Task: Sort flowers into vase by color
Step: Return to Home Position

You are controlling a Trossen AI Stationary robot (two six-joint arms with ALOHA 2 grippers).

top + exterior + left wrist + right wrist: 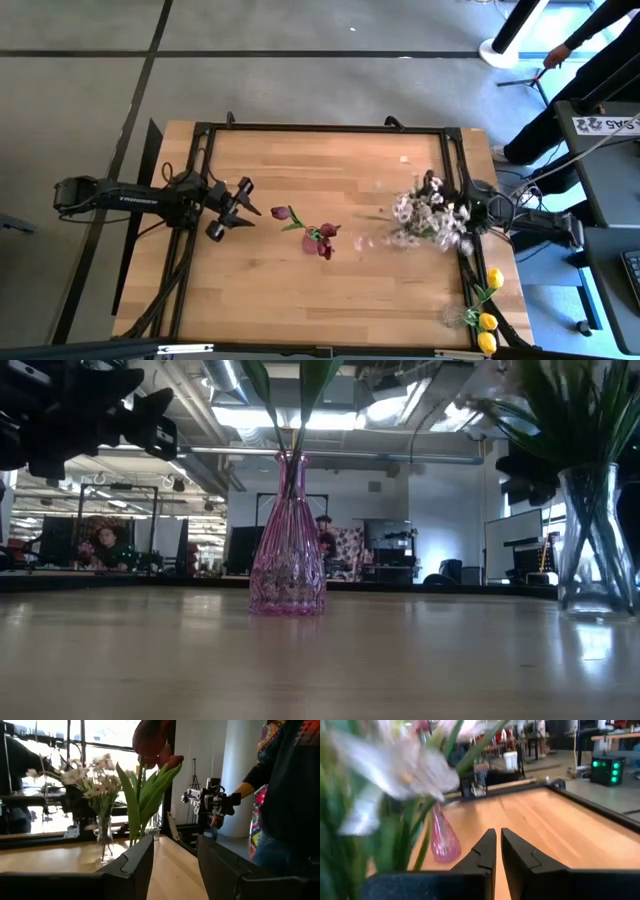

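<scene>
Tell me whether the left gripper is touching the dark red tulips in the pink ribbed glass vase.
Apart. The high view shows a strip of bare wooden table between the left gripper and the dark red tulips.

White lettering runs along the left arm point(131, 198), too small to read. Upper right of the frame, a white label point(598, 123) on a dark desk point(612, 165) carries characters I can't make out.

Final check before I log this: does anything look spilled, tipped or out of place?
Nothing stands out. The pink vase and a clear vase stand upright; no flowers lie loose on the table. The left tool sits left, the right tool beside the white sprays.
</scene>
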